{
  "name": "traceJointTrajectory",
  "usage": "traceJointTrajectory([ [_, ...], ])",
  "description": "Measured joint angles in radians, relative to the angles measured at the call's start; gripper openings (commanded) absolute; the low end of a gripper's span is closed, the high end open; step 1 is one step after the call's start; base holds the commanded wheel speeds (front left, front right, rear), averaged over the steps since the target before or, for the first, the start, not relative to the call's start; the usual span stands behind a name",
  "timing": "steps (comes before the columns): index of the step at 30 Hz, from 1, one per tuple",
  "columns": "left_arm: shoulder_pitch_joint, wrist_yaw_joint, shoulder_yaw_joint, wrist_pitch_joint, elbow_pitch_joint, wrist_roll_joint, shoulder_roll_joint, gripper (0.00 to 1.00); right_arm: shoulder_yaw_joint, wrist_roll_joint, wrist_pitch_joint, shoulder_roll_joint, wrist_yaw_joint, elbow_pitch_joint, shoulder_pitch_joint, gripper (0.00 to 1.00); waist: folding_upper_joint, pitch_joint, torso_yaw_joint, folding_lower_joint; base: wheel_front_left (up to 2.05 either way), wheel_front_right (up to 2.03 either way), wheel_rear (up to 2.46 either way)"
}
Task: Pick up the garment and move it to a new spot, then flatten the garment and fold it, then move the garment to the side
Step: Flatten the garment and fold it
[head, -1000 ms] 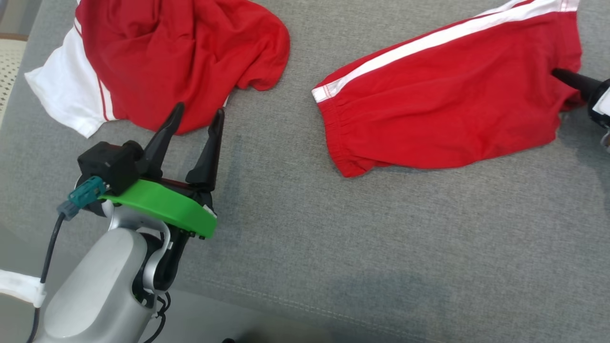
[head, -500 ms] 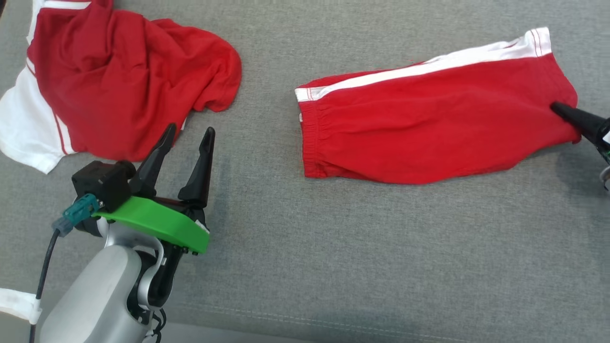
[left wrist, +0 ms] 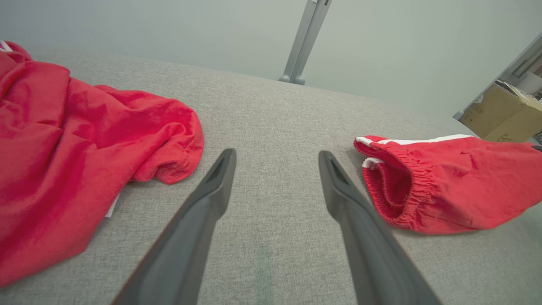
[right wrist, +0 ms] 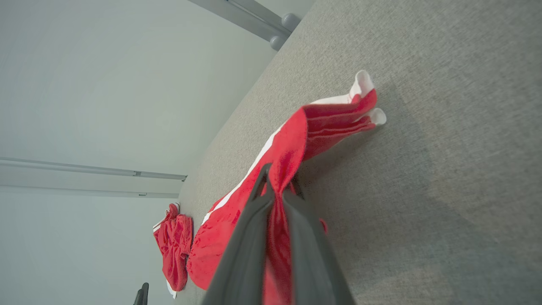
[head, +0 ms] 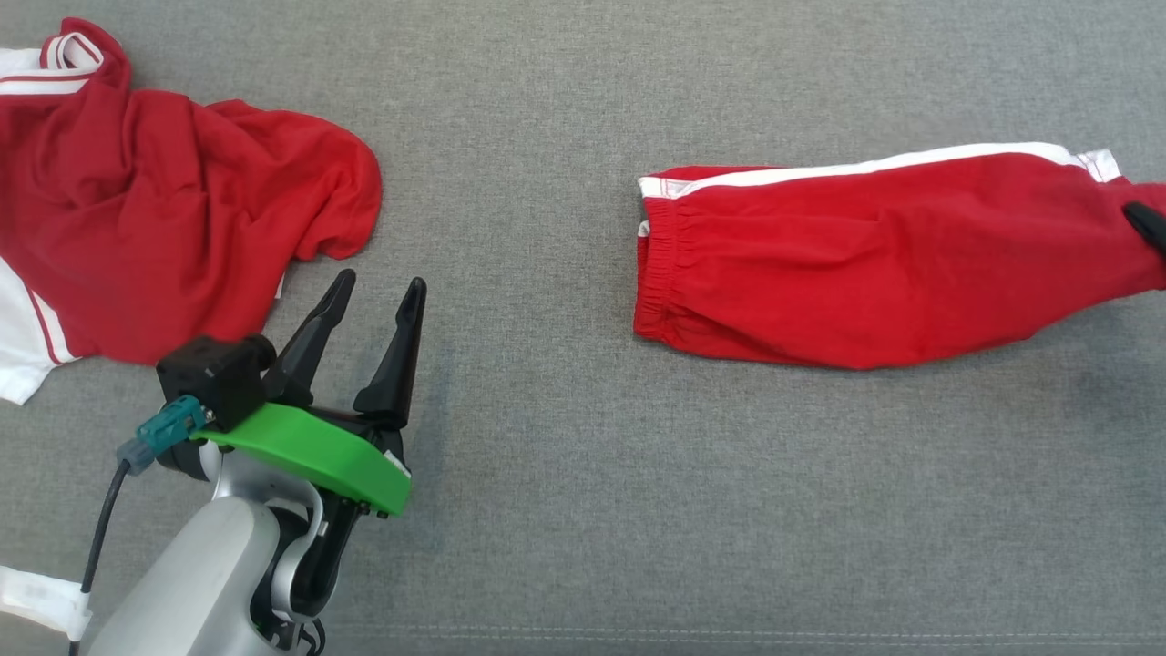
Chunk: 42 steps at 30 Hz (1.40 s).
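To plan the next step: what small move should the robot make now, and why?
Probably keep moving the shorts with the right gripper: its jaws pinch the leg end opposite the elastic waistband, the left gripper is open and free, and the red shorts lie wrinkled.

left gripper (head: 381, 281): held spread beside crumpled red shirt (head: 164, 237) | right gripper (head: 1148, 226): seen at end of red shorts (head: 865, 273) | grey upholstery (head: 638, 510) beneath

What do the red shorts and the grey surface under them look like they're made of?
Red shorts: soft matte knit, probably cotton jersey; it drapes and wrinkles, with a gathered elastic waistband. Grey surface: woven upholstery fabric, matte, with visible weave and a stitched seam.
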Motion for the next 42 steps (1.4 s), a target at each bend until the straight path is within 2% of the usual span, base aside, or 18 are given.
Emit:
traceJointTrajectory([
  [4, 0.001, 0.0, -0.003, 0.01, -0.014, 0.0, -0.001, 1.0, 0.051, -0.067, 0.0, -0.008, 0.053, -0.131, -0.008, 0.0, 0.0, -0.001, -0.009, 0.0, 0.0, 0.0, 0.0],
  [9, 0.001, 0.0, -0.014, 0.024, -0.028, 0.001, -0.005, 1.0, 0.168, -0.198, 0.018, 0.006, 0.067, -0.3, -0.077, 0.0, 0.0, 0.013, -0.008, 0.0, 0.0, 0.0, 0.0],
  [12, 0.0, 0.0, -0.026, 0.032, -0.029, 0.001, -0.025, 1.0, 0.249, -0.271, 0.03, 0.047, 0.07, -0.375, -0.12, 0.0, 0.0, 0.019, 0.0, 0.0, 0.0, 0.0, 0.0],
  [17, -0.001, 0.0, -0.043, 0.043, -0.031, 0.001, -0.034, 1.0, 0.347, -0.356, 0.055, 0.098, 0.072, -0.403, -0.144, 0.0, 0.0, 0.026, 0.019, 0.0, 0.0, 0.0, 0.0],
  [19, -0.001, 0.0, -0.047, 0.043, -0.031, 0.001, -0.04, 1.0, 0.378, -0.396, 0.058, 0.108, 0.069, -0.393, -0.151, 0.0, 0.0, 0.029, 0.031, 0.0, 0.0, 0.0, 0.0],
  [29, -0.001, 0.0, -0.045, 0.043, -0.024, 0.001, -0.056, 1.0, 0.452, -0.515, 0.059, 0.227, -0.013, -0.287, -0.265, 0.0, 0.0, 0.047, 0.081, 0.0, 0.0, 0.0, 0.0],
  [30, -0.001, 0.0, -0.045, 0.043, -0.023, 0.001, -0.058, 1.0, 0.456, -0.531, 0.058, 0.235, -0.019, -0.277, -0.273, 0.4, 0.0, 0.048, 0.084, 0.0, 0.0, 0.0, 0.0],
  [31, -0.001, 0.0, -0.045, 0.043, -0.021, 0.001, -0.059, 1.0, 0.461, -0.549, 0.057, 0.241, -0.024, -0.267, -0.283, 0.67, 0.0, 0.048, 0.087, 0.0, 0.0, 0.0, 0.0],
  [32, -0.001, 0.0, -0.045, 0.043, -0.018, 0.001, -0.059, 1.0, 0.469, -0.563, 0.057, 0.244, -0.024, -0.26, -0.292, 1.0, 0.0, 0.048, 0.09, 0.0, 0.0, 0.0, 0.0],
  [37, -0.001, 0.0, -0.03, 0.038, 0.001, 0.001, -0.059, 1.0, 0.513, -0.638, 0.058, 0.244, -0.023, -0.241, -0.327, 1.0, 0.0, 0.042, 0.093, 0.0, 0.0, 0.0, 0.0],
  [42, 0.0, 0.0, -0.016, 0.028, 0.008, 0.0, -0.057, 1.0, 0.559, -0.687, 0.087, 0.207, -0.005, -0.255, -0.33, 1.0, -0.0001, 0.024, 0.084, 0.0, 0.0, 0.0, 0.0],
])
